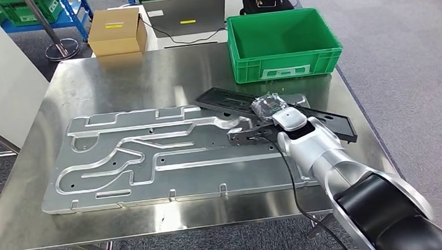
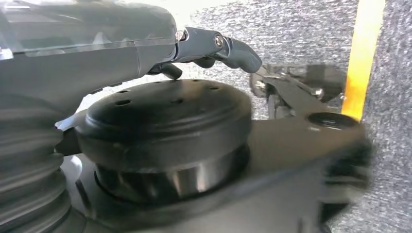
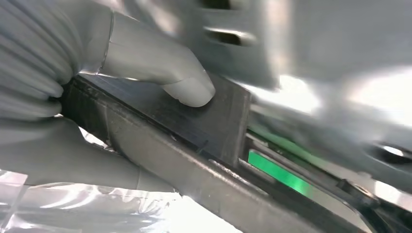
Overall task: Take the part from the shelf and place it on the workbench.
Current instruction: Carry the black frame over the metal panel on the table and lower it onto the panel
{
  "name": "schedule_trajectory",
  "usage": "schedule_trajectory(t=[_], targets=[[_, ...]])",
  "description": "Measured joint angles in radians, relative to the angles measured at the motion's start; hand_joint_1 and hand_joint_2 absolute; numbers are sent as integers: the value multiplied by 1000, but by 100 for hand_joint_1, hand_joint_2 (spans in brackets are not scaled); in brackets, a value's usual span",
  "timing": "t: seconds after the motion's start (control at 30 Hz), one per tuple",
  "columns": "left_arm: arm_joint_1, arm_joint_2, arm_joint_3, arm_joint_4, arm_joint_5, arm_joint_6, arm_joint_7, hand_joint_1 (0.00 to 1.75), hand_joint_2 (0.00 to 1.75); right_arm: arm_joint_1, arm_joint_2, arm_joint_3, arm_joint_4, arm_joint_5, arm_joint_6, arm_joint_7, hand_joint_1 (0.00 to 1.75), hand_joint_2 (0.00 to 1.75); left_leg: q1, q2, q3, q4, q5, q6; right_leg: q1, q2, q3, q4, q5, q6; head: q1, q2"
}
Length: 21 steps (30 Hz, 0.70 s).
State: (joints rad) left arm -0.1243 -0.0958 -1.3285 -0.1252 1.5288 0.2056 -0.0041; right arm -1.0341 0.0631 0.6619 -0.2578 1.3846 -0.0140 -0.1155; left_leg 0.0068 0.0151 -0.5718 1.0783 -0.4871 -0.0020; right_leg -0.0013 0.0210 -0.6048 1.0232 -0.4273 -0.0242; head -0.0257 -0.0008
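Your right hand [image 1: 271, 111] grips the black part [image 1: 328, 121], its fingers wrapped around the piece; in the right wrist view the grey thumb [image 3: 187, 87] presses flat on the part's dark upper face [image 3: 194, 121]. Your left hand [image 2: 214, 48] appears in the left wrist view with its dark fingers open and nothing in them.

Working from the left of the head view, you see a white cabinet side [image 1: 1, 74] beside the steel workbench [image 1: 117, 79], and behind the bench a cardboard box [image 1: 115, 30] and a laptop [image 1: 186, 14]. On the bench lies a large silver aluminium plate [image 1: 151, 158] with milled channels and small holes.

The part is a long, flat, matte black panel with raised ribs and a cut-out slot near its end. It lies slanted across the right half of the bench, one end over the plate's right corner, the other reaching toward the bench's right edge. You cannot tell whether it rests fully on the surface.

Behind it stands a green plastic crate [image 1: 283, 43].
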Motion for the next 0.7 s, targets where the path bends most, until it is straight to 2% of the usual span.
schedule_trajectory(t=[0.03,0.07,0.17,0.23,0.3,0.33,0.37,0.4,0.43,0.47,0.5,0.53,0.57,0.63,0.7], targets=[[-2,0,-1,0,0,0,-3,0,175,1,6,0,0,3,-6,-2,175,175,-5,1,15,-43,16,9,0,-2,-2,0,0,4,0,0],[-2,-1,-2,0,1,-2,-8,0,175,1,11,0,0,6,-11,-2,175,175,-8,1,20,-63,21,15,0,-6,-4,0,1,9,0,0],[1,-2,-2,0,3,-11,-28,0,175,3,20,0,-2,16,-22,-5,175,175,-6,-6,24,-80,33,22,0,-13,-6,0,0,25,0,0],[0,-5,-2,0,3,-18,-38,0,175,4,23,1,-4,24,-27,-12,175,175,0,-6,28,-96,44,28,-1,-15,-32,55,-38,35,2,0],[0,-7,-3,0,3,-20,-40,0,175,10,23,3,-4,29,-35,-18,175,175,0,-6,27,-99,47,31,-5,-15,-93,182,-100,42,4,0],[1,-8,-3,0,3,-20,-39,0,175,14,23,5,-4,30,-39,-20,138,131,0,-6,27,-98,47,31,-8,-15,-122,239,-118,45,4,0],[1,-8,-3,0,5,-18,-37,0,175,16,23,6,-4,32,-43,-21,95,87,1,-7,27,-98,46,30,-10,-16,-137,266,-118,47,4,0],[2,-8,-3,0,7,-16,-35,0,175,18,23,8,-4,34,-45,-23,51,44,1,-8,28,-96,43,29,-13,-16,-132,253,-97,49,4,0],[2,-8,-3,0,9,-13,-34,0,175,18,23,9,-4,35,-45,-24,7,0,2,-9,30,-92,40,26,-16,-16,-108,202,-62,49,4,0],[1,-9,-3,0,11,-10,-33,0,175,18,23,10,-4,35,-46,-24,0,0,3,-11,30,-88,36,22,-19,-16,-75,130,-28,49,4,0],[1,-9,-3,0,12,-7,-31,0,175,18,23,11,-4,36,-46,-25,0,0,2,-12,29,-82,31,17,-18,-15,-44,66,-5,48,5,0],[0,-10,-3,0,14,-4,-30,0,175,19,23,11,-4,35,-46,-24,0,0,1,-14,27,-78,28,12,-18,-15,-24,23,7,45,4,0],[0,-10,-3,0,16,0,-28,0,175,19,24,11,-5,34,-46,-23,0,0,-1,-15,24,-76,25,7,-16,-15,-17,4,7,40,4,0],[0,-11,-3,0,20,3,-25,0,175,21,25,11,-5,28,-50,-21,0,0,-1,-15,23,-76,23,-4,-13,-15,-17,2,6,29,3,0],[0,-11,-2,0,20,2,-24,0,175,21,27,11,-6,21,-53,-19,0,0,3,-15,16,-54,6,-15,-15,-17,-14,-4,8,16,3,0]])
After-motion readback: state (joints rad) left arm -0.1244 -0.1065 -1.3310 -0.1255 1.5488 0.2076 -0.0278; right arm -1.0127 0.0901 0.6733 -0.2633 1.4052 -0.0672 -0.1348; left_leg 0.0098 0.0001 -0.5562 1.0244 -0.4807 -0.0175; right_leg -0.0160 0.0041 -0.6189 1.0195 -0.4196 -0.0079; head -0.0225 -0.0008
